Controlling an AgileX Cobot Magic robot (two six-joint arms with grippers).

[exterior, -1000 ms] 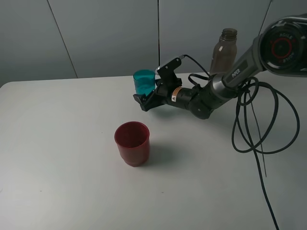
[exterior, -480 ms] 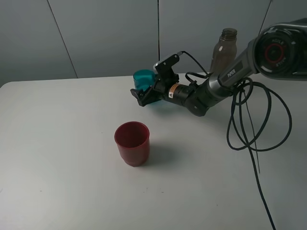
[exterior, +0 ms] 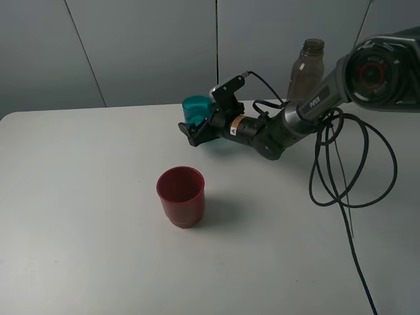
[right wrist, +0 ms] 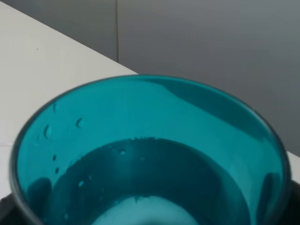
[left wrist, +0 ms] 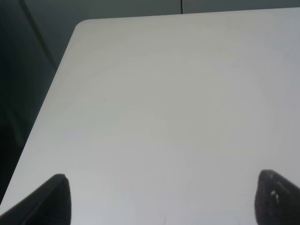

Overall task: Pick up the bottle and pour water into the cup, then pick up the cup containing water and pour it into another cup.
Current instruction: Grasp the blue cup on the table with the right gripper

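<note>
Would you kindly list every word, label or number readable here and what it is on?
"PiPER": white letters on the black robot arm, along its forearm.
Small orange-and-white sticker by the arm's wrist: too small to read.
Markings on the red ring of the large joint: blurred, unreadable.

On the table [exterior: 79, 197], the squat cup [exterior: 181, 195] stands toward the front. Just behind it the tumbler [exterior: 195, 107] sits between the right gripper [exterior: 197, 128] fingers. The bottle [exterior: 305, 69] stands farther behind, well to its right.
</note>
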